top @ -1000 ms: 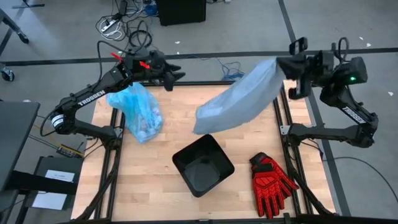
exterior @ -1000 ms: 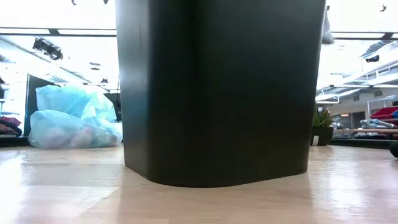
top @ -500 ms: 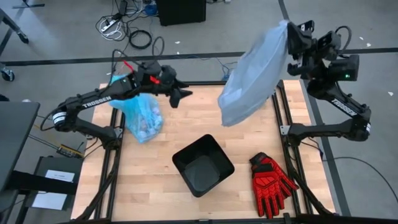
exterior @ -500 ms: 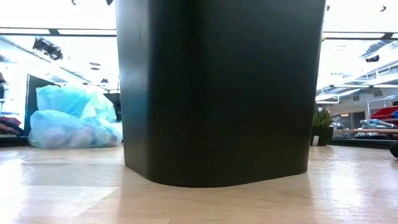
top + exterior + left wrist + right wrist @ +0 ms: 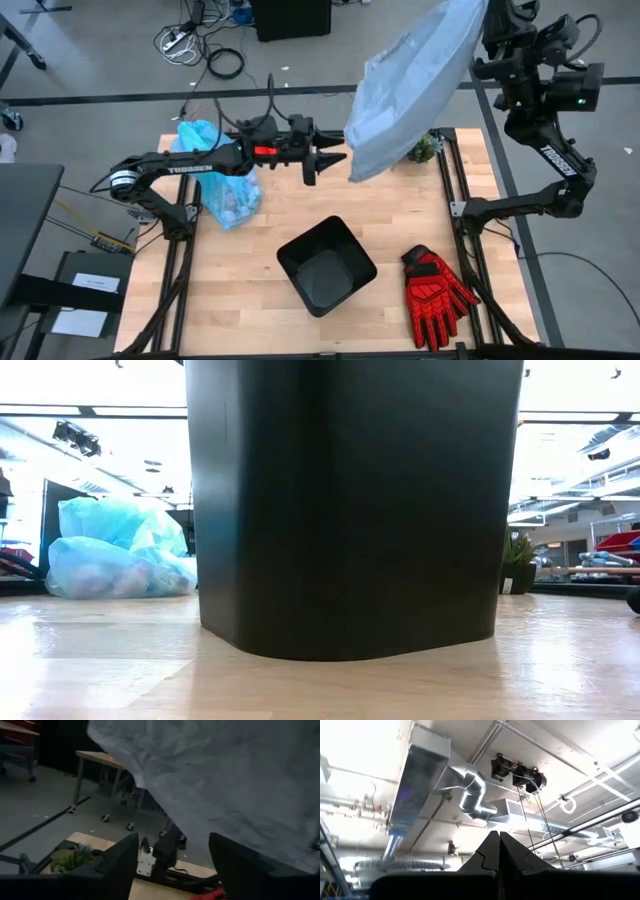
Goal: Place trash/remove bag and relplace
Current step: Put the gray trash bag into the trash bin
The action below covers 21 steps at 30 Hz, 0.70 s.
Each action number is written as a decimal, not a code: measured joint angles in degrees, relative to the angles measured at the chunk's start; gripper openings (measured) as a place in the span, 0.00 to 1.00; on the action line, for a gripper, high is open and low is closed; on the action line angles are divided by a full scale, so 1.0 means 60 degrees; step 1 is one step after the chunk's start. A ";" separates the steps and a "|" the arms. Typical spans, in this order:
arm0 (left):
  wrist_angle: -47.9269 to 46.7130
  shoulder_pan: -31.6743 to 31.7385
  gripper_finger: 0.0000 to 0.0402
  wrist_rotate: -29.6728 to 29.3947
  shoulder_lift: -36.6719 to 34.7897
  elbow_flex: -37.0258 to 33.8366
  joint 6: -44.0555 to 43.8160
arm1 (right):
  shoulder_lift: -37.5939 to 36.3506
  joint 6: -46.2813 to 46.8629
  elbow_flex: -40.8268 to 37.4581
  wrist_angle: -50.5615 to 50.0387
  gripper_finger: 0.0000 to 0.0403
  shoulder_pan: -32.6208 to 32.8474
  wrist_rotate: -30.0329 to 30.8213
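We hold pale bag point(image 5: 415, 90) high, right hand point(image 5: 487, 40) pinched shut on it; left hand point(image 5: 330, 160) spread wide, empty. Risk: bag slips, misses bin point(image 5: 326, 264).

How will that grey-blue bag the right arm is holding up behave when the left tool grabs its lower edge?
The grey-blue bag hangs in loose folds from the right tool, so probably floppy and very light. Its wrinkled film may slip or bunch between the fingers of the open left tool. It would likely sway rather than resist.
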 joint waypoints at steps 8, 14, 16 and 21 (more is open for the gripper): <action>0.1800 -0.0419 0.77 0.0188 0.0528 0.0015 0.0205 | 0.0228 -0.0341 0.0204 -0.0076 0.00 0.0000 0.0013; 0.2106 -0.0551 0.80 0.0302 0.0648 0.0015 0.0405 | 0.0457 -0.0594 0.0204 -0.0105 0.00 -0.0001 0.0273; 0.2026 -0.0536 0.81 0.0276 0.0648 0.0015 0.0405 | 0.0484 -0.0598 0.0204 -0.0104 0.00 -0.0004 0.0279; 0.2028 -0.0536 0.81 0.1383 0.0648 0.0015 -0.0173 | 0.0517 -0.1213 0.0204 -0.0087 0.00 -0.0004 0.0743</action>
